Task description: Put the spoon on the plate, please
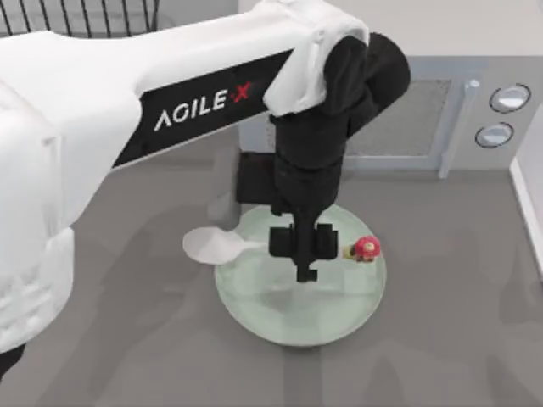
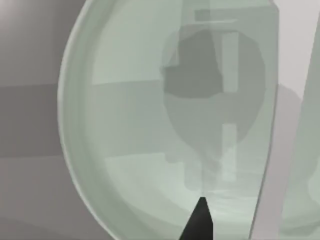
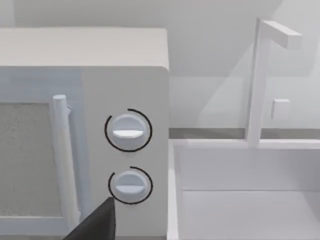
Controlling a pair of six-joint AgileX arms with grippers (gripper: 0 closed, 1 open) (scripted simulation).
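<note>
Grey table under me, and a white microwave sits along its far edge, right of centre. Its door has a vertical bar handle, with two round knobs stacked beside it. Next to it, a white sink with a tall faucet. A small red, mushroom-like ornament tips the spoon's handle.

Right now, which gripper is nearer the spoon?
Left. The left gripper hangs over the plate, holding the handle of the spoon, whose bowl juts past the plate's left rim. The right gripper is off facing the microwave.
</note>
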